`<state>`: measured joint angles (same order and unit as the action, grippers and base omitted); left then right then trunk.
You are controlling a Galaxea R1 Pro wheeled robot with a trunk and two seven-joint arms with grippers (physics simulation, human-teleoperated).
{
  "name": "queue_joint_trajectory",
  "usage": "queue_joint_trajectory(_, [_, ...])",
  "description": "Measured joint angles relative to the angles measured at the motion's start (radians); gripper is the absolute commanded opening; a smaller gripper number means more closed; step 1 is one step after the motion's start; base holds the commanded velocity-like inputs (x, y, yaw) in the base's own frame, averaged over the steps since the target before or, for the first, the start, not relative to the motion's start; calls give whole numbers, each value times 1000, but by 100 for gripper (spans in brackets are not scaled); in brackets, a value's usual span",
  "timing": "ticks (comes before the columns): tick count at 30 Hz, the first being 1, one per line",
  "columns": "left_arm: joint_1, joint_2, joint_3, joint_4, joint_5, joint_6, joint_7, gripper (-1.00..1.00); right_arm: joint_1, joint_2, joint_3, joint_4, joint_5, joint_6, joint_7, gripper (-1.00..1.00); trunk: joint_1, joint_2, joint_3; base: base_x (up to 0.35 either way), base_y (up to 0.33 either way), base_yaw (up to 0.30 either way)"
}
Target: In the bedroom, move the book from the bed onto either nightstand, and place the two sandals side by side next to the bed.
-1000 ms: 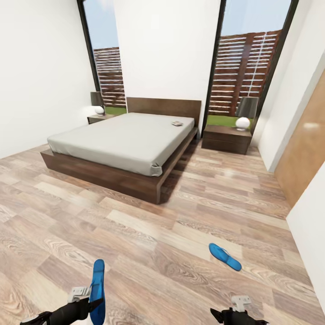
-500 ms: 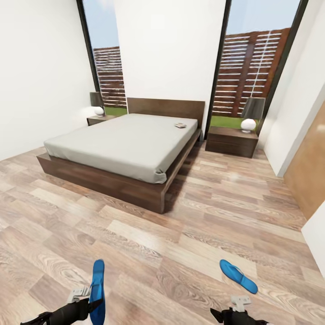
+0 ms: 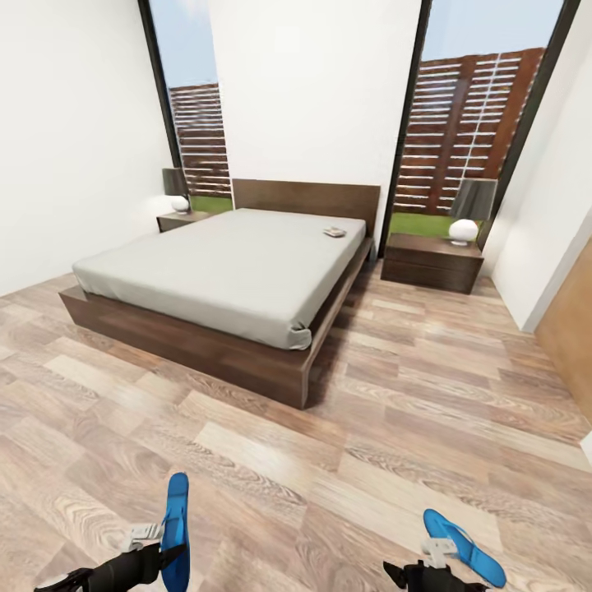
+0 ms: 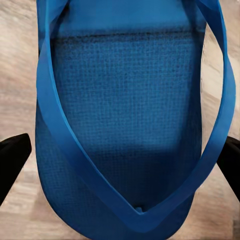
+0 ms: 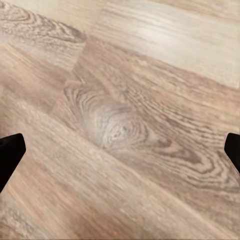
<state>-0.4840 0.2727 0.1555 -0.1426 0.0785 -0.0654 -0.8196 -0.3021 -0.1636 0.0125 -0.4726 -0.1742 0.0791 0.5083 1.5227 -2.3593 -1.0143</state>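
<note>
Two blue sandals show: one (image 3: 176, 526) clamped upright between the left gripper's (image 4: 120, 160) jaws, its heel end cut off by the frame; the other sandal (image 3: 462, 546) lies on the floor (image 3: 329, 444), partly behind the right gripper (image 5: 120, 150), whose jaws stand apart, empty. Too small to read, the book (image 3: 335, 232) rests on the bed (image 3: 214, 271) near the headboard.

We face the bed (image 3: 222, 271), a book (image 3: 334, 232) on its far right corner, a nightstand (image 3: 432, 261) at each side, one sandal (image 3: 463, 548) on the floor (image 3: 411, 411) to our right.
</note>
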Motion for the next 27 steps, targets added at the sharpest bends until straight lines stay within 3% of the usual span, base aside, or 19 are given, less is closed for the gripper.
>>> queue_joint_trajectory(8, [0, 0, 0, 0, -1, 0, 0, -100, 0, 0, 0, 0, 0, 0, 0, 100, 0, 0, 0, 319, 108, 0])
queue_joint_trajectory(21, [0, -2, 1, 0, -1, 0, 0, -100, 0, -1, 0, 1, -1, 0, 2, 100, 1, 0, 0, 36, 10, 0])
queue_joint_trajectory(27, [0, -2, 0, 0, -1, 0, 0, -100, 0, 0, 0, 1, -1, 0, 0, 100, 0, 0, 0, 206, 0, 0])
